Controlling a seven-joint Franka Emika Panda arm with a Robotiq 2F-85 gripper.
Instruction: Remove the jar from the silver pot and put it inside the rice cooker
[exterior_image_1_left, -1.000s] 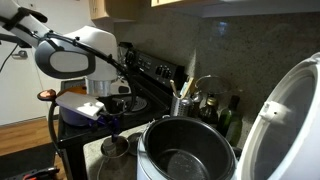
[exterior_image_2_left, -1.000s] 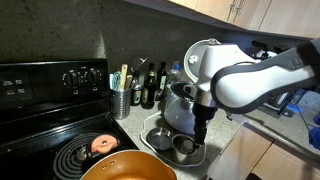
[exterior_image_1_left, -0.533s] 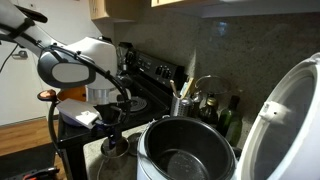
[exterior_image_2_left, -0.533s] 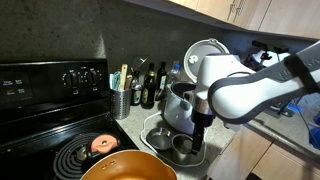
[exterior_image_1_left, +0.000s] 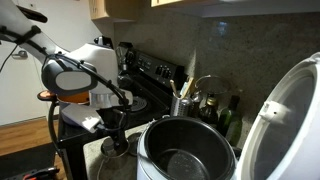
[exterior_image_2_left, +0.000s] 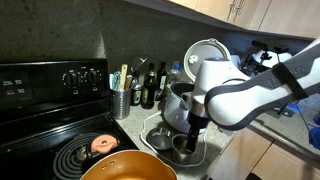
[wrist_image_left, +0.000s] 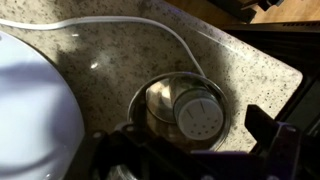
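Note:
In the wrist view the jar (wrist_image_left: 198, 112), with its round whitish perforated lid, stands upright inside the small silver pot (wrist_image_left: 150, 92) on the speckled counter. My gripper (wrist_image_left: 190, 150) is open directly above it, with dark fingers on either side of the pot and touching nothing. In both exterior views the gripper (exterior_image_1_left: 113, 133) (exterior_image_2_left: 193, 133) hangs just over the silver pot (exterior_image_1_left: 114, 149) (exterior_image_2_left: 182, 150); the jar cannot be made out there. The rice cooker (exterior_image_1_left: 185, 150) (exterior_image_2_left: 178, 108) stands beside the pot with its dark bowl open and its white lid (exterior_image_1_left: 290, 110) raised.
An orange pot (exterior_image_2_left: 125, 168) sits on the black stove (exterior_image_2_left: 60, 110) next to the counter. A utensil holder (exterior_image_2_left: 120, 100) and bottles (exterior_image_2_left: 150, 90) stand against the back wall. A white cable (wrist_image_left: 150, 25) lies on the counter, and the cooker's white body (wrist_image_left: 30, 110) is close by.
The arm has lowered, bringing the open gripper down closer over the silver pot. The jar and pots have not moved.

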